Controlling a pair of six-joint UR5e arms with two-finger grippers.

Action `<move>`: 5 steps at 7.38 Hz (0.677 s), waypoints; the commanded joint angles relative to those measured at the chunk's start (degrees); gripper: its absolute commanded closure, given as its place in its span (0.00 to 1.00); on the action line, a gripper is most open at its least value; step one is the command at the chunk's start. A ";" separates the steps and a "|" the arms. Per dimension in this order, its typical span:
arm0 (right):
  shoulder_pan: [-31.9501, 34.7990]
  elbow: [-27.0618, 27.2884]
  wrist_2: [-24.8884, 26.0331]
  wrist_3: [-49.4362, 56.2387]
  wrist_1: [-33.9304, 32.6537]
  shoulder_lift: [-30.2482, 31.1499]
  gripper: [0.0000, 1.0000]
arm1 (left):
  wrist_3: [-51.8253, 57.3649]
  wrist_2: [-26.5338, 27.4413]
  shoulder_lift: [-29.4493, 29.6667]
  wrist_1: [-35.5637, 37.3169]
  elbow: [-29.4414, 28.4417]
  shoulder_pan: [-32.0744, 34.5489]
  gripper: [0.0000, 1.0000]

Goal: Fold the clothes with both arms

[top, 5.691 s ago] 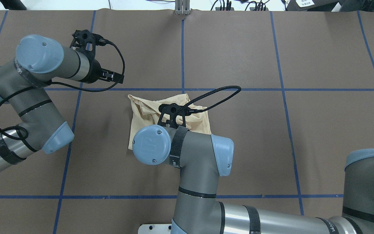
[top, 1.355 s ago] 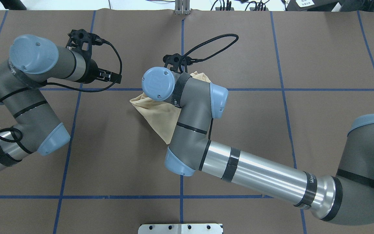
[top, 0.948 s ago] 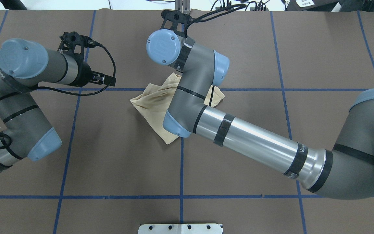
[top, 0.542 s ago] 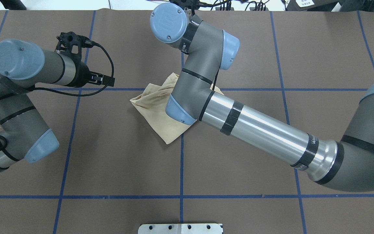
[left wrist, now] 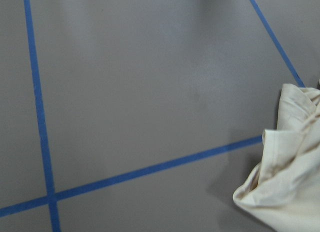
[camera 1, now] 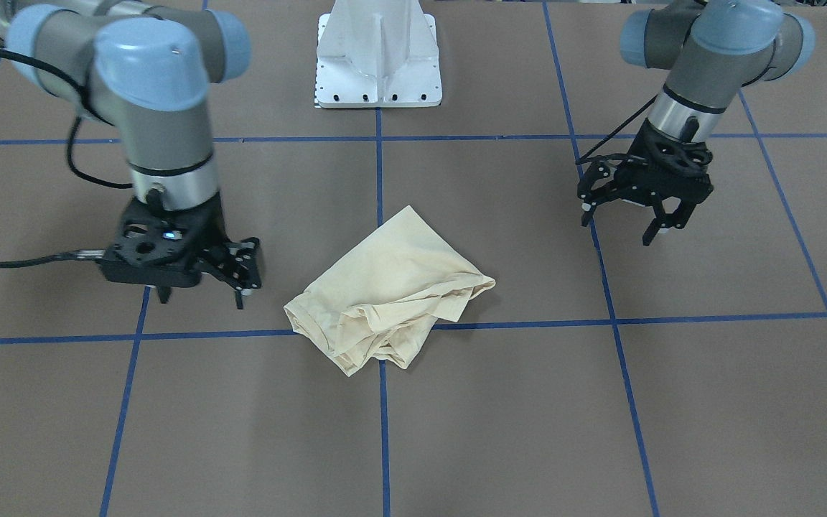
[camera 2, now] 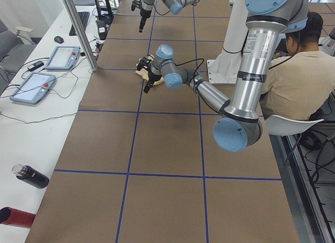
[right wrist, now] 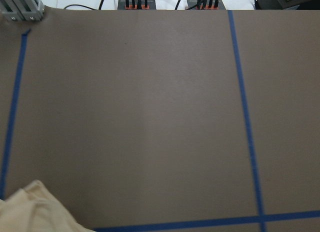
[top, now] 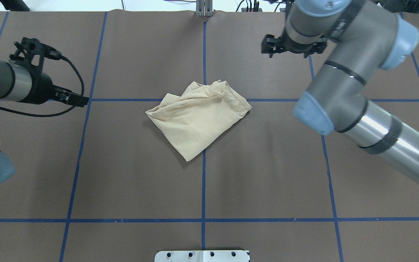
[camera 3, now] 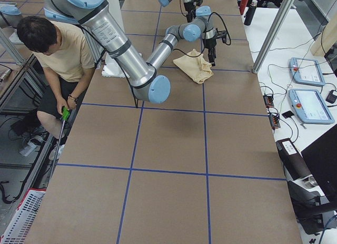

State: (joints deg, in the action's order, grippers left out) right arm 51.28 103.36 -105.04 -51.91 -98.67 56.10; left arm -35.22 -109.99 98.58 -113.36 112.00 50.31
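A bunched cream-yellow cloth T-shirt (camera 1: 385,287) lies on the brown worktop (camera 1: 456,431), far from every edge. The black left gripper (camera 1: 618,228) and right gripper (camera 1: 202,296) hang open.

Shirt (camera 1: 392,287): pale cream-yellow, folded into a small bundle with roughly four corners. It is smooth on the robot's side and rumpled, with bunched layers, on the far side.
Shirt pose: lying flat, with one corner pointing toward the robot.
Shirt place: between the two grippers, lower than both and touching neither.
Left arm (camera 1: 701,79): grey tube with light blue caps, wrist pointing down. The left gripper (camera 1: 625,226) has its fingers spread and holds nothing.
Right arm (camera 1: 162,122): same build, wrist pointing down. The right gripper (camera 1: 202,296) has its fingers spread and holds nothing.
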 commanded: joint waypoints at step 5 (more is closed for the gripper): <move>37.64 3.97 -24.15 54.63 -0.12 38.95 0.00 | 35.92 -12.69 -16.29 5.96 -1.76 34.98 0.00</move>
State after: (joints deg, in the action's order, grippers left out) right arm 83.57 109.17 -126.93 -1.13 -98.91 89.23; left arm -1.35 -121.18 85.37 -108.35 112.00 79.27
